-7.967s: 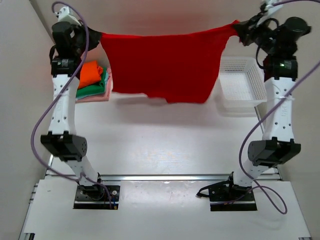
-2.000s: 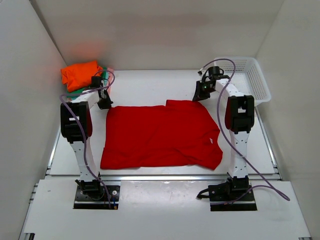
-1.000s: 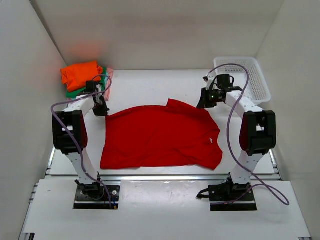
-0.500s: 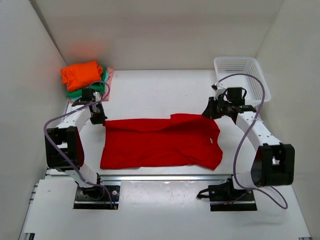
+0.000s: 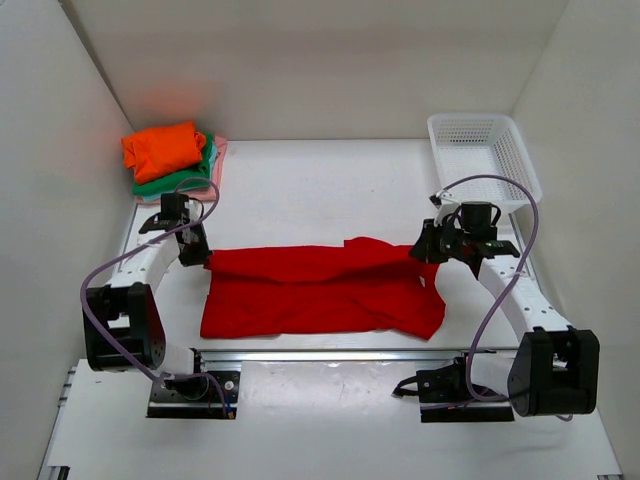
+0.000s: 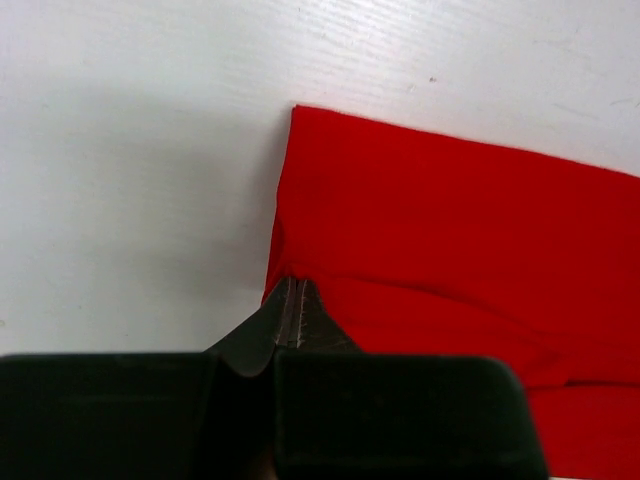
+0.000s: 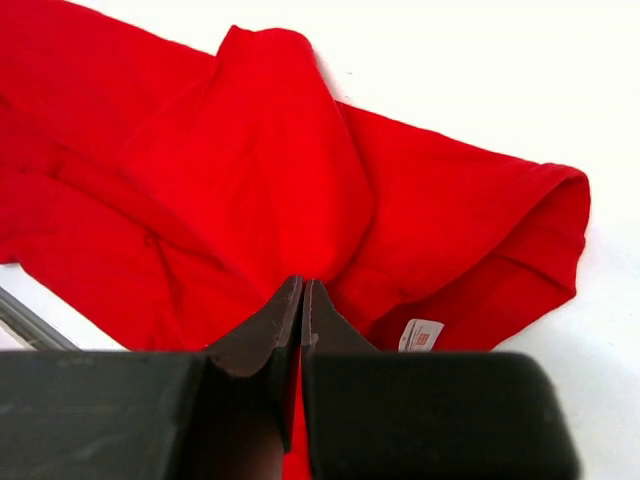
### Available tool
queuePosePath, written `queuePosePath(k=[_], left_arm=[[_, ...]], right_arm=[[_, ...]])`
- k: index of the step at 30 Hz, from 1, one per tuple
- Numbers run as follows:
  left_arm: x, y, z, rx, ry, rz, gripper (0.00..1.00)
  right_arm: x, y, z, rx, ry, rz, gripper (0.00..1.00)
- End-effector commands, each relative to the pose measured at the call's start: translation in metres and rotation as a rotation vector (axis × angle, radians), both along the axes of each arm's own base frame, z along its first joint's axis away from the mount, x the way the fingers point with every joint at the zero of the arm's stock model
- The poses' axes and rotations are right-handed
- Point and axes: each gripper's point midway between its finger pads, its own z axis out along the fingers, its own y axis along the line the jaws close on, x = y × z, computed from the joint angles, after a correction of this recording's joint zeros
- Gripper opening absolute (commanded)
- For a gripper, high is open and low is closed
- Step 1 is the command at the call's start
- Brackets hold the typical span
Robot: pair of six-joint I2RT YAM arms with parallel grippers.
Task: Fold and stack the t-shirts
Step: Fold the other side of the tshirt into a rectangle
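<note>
The left hand (image 5: 196,256) and right hand (image 5: 432,250), each pinching a far corner of the red t-shirt (image 5: 320,295) mid-counter (image 5: 320,190), seem halfway through its first fold, with the orange t-shirt (image 5: 163,148), green t-shirt (image 5: 180,178) and pink t-shirt (image 5: 219,152) already stacked far left.

The red shirt (image 5: 320,290) is plain bright red with a white label (image 7: 421,334). At ten o'clock are a plain orange shirt (image 5: 163,148), green shirt (image 5: 165,185) and pale pink shirt (image 5: 218,155). The basket (image 5: 487,150) at two o'clock is white mesh. The table (image 5: 320,195) is white and the cables (image 5: 486,178) purple.
</note>
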Motion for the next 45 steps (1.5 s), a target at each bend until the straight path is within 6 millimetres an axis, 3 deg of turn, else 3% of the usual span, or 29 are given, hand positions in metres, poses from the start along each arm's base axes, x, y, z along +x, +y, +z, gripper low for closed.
queuePosePath(k=[1, 9, 14, 25, 34, 36, 37, 38, 39, 41, 45], left_arm=[[-0.01, -0.003, 0.008, 0.005, -0.024, -0.024, 0.0], [-0.028, -0.008, 0.006, 0.0, -0.016, -0.026, 0.0], [-0.034, -0.003, 0.002, 0.016, 0.015, -0.025, 0.0], [-0.031, 0.006, -0.006, 0.045, 0.038, -0.013, 0.0], [-0.04, 0.004, -0.008, 0.048, 0.051, -0.03, 0.0], [-0.041, 0.005, -0.004, 0.046, 0.037, -0.02, 0.13], [-0.043, 0.006, -0.004, 0.048, 0.035, -0.016, 0.18], [-0.044, 0.01, -0.001, 0.066, 0.025, 0.003, 0.32], [-0.041, 0.011, 0.004, 0.077, -0.002, 0.005, 0.36], [-0.038, 0.013, 0.009, 0.082, -0.023, 0.011, 0.43], [-0.031, 0.007, 0.016, 0.073, -0.038, -0.013, 0.47]], right_arm=[[0.0, -0.004, 0.007, 0.001, -0.041, -0.008, 0.0], [-0.014, -0.011, -0.016, -0.025, 0.004, -0.021, 0.0], [-0.018, -0.014, -0.019, -0.026, 0.007, -0.031, 0.0], [-0.014, -0.032, -0.022, -0.041, 0.023, -0.083, 0.0], [-0.024, -0.03, -0.035, -0.078, 0.069, -0.078, 0.01], [-0.031, -0.03, -0.033, -0.104, 0.101, -0.092, 0.03], [-0.03, -0.034, -0.029, -0.111, 0.096, -0.118, 0.12], [-0.033, -0.034, -0.031, -0.112, 0.117, -0.123, 0.19], [-0.033, -0.03, -0.024, -0.112, 0.094, -0.117, 0.22], [-0.035, -0.029, -0.015, -0.115, 0.068, -0.111, 0.32], [-0.031, -0.029, -0.009, -0.127, 0.063, -0.118, 0.36]])
